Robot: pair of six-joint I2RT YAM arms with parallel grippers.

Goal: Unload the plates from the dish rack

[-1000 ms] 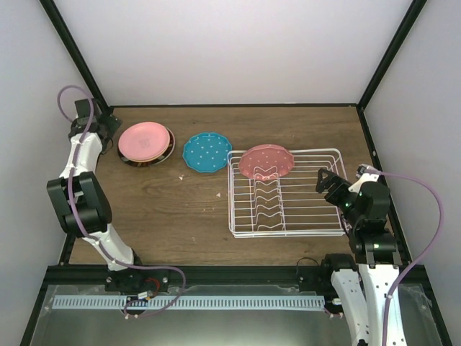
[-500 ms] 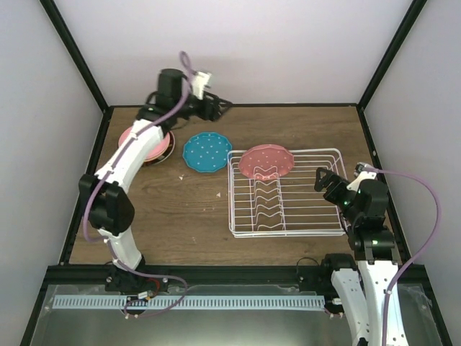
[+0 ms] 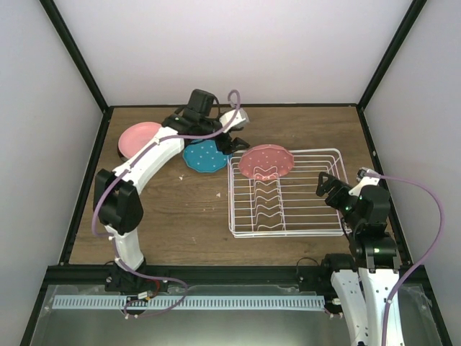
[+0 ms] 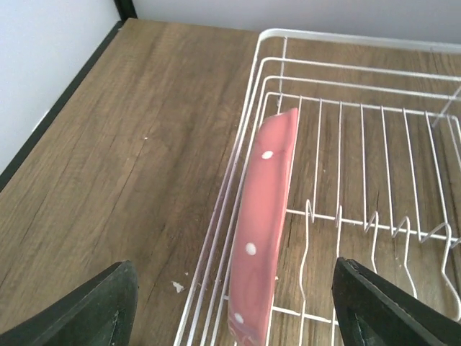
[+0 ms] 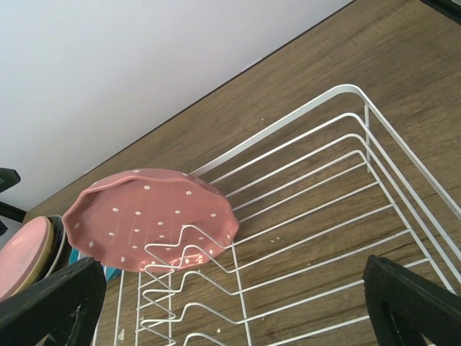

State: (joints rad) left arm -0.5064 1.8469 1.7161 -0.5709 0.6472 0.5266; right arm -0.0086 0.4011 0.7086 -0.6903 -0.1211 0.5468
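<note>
One pink white-dotted plate (image 3: 266, 161) stands tilted in the far-left end of the white wire dish rack (image 3: 288, 233). My left gripper (image 3: 232, 141) hovers just left of that plate, open. In the left wrist view the plate (image 4: 263, 231) is edge-on between the spread black fingers (image 4: 94, 310), untouched, inside the rack (image 4: 338, 36). My right gripper (image 3: 328, 184) is open and empty over the rack's right end; it sees the plate (image 5: 144, 213) across the rack (image 5: 346, 90). A teal dotted plate (image 3: 204, 157) lies on the table, partly under my left arm.
A stack with a pink plate (image 3: 137, 137) on top and a dark rim beneath lies at the back left, also showing at the right wrist view's edge (image 5: 21, 252). Black frame posts and white walls border the wooden table (image 3: 180, 209).
My left arm has swung from the back-left corner, over the plate stack, to the far-left end of the rack beside the pink plate. The right arm has barely moved.
</note>
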